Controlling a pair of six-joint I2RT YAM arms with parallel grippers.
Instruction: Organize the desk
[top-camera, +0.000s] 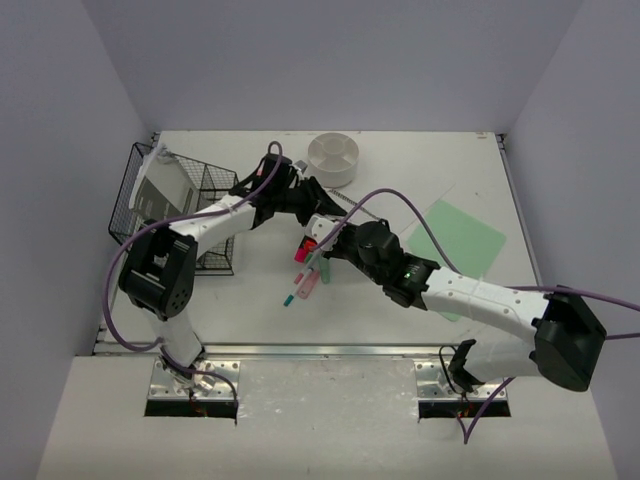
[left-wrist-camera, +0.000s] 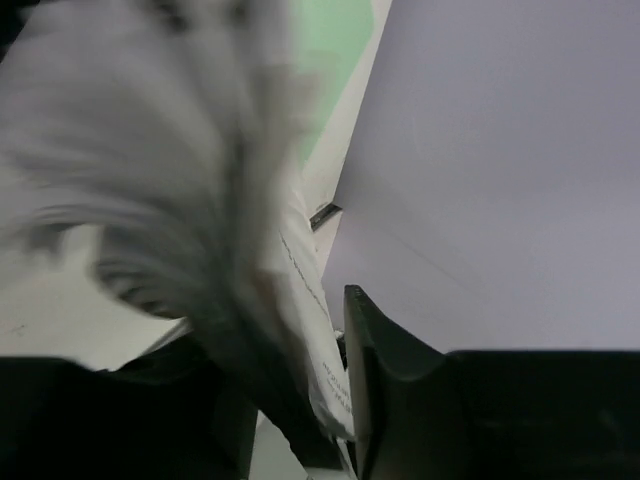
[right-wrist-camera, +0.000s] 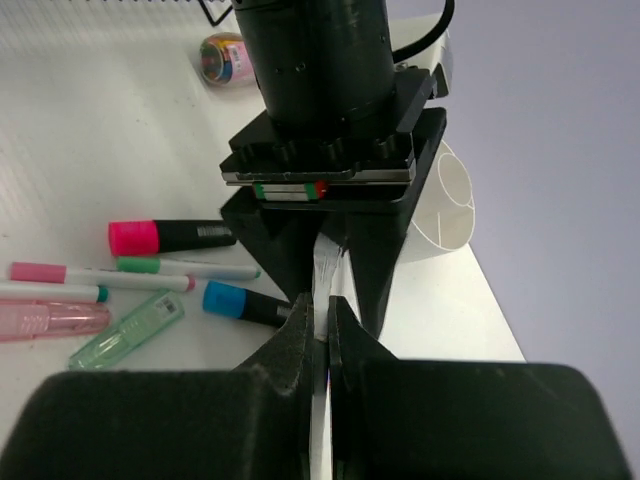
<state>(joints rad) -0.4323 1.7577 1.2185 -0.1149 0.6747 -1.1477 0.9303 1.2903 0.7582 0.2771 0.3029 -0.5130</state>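
While only the right tool pinches the thin white printed paper sheet (right-wrist-camera: 321, 280) — the right gripper (right-wrist-camera: 320, 318) pressed onto its near edge, the left gripper (right-wrist-camera: 320, 262) still closing on it opposite — it hangs above the large off-white rectangular desk (top-camera: 420, 170), over loose coloured markers (right-wrist-camera: 150, 270). If the arms pull apart or twist unevenly, I judge the paper could tear or slip free.

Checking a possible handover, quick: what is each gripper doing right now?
Left gripper: jaws still closing on the white paper.
Right gripper: jaws closed on the same white paper, seen edge-on.
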